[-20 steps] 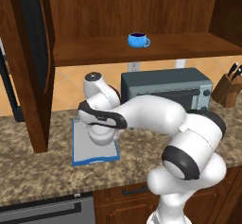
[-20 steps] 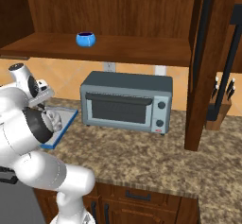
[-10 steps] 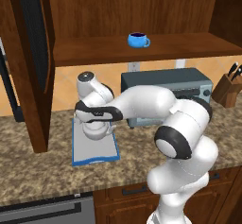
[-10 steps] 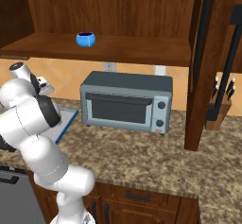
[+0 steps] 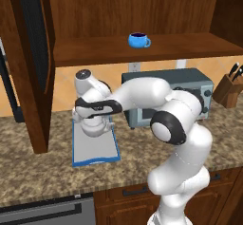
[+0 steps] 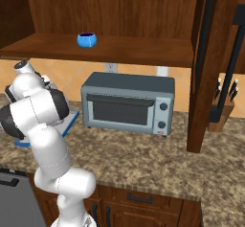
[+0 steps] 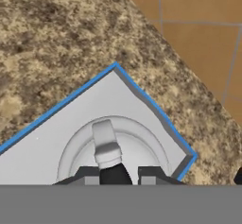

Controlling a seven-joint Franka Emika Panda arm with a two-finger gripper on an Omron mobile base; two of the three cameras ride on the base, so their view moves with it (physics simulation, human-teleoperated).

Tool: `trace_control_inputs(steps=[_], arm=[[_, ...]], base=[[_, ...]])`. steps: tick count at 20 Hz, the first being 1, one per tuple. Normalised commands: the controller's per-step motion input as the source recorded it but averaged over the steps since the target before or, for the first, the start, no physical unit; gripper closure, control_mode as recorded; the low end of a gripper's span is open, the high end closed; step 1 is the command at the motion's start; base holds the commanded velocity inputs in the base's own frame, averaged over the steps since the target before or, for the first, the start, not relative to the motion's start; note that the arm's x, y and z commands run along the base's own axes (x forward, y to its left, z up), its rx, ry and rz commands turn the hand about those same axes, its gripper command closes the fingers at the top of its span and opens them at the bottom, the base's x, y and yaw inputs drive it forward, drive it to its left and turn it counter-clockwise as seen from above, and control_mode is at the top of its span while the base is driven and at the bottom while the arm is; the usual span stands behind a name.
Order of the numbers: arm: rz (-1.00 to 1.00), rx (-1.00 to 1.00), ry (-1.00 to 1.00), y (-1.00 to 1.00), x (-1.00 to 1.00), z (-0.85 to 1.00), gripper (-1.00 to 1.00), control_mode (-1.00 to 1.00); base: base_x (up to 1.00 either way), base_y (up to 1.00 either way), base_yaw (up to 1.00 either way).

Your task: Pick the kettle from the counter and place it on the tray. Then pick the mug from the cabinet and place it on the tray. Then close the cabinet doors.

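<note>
We see flat, even rendered light in both base views, moderately bright, with no glare. The cabinet (image 5: 118, 10) interior falls dim toward its upper corners, and the wall beneath its shelf is evenly lit. The white arm shades gently from bright tops to grey undersides, suggesting light from above. The worktop (image 5: 42, 172) speckle looks coarse and slightly smeared. In the hand view we find the tray (image 7: 61, 124) softly blurred, its blue rim jagged, and the kettle's round body shows as a faint grey ring.
</note>
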Motion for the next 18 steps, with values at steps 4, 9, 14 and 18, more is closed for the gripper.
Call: trace_control_inputs(steps=[4, 9, 14, 18], arm=[[0.00, 0.00, 0.00, 0.02, 0.01, -0.05, 1.00, -1.00], [0.00, 0.00, 0.00, 0.02, 0.00, -0.14, -1.00, -1.00], [0.00, 0.00, -0.02, 0.00, 0.00, -0.22, -1.00, -1.00], [0.00, 0.01, -0.11, -0.02, -0.02, -0.04, -1.00, -1.00]], base=[[0.00, 0.00, 0.00], [0.00, 0.00, 0.00], [0.00, 0.00, 0.00], [0.00, 0.00, 0.00]])
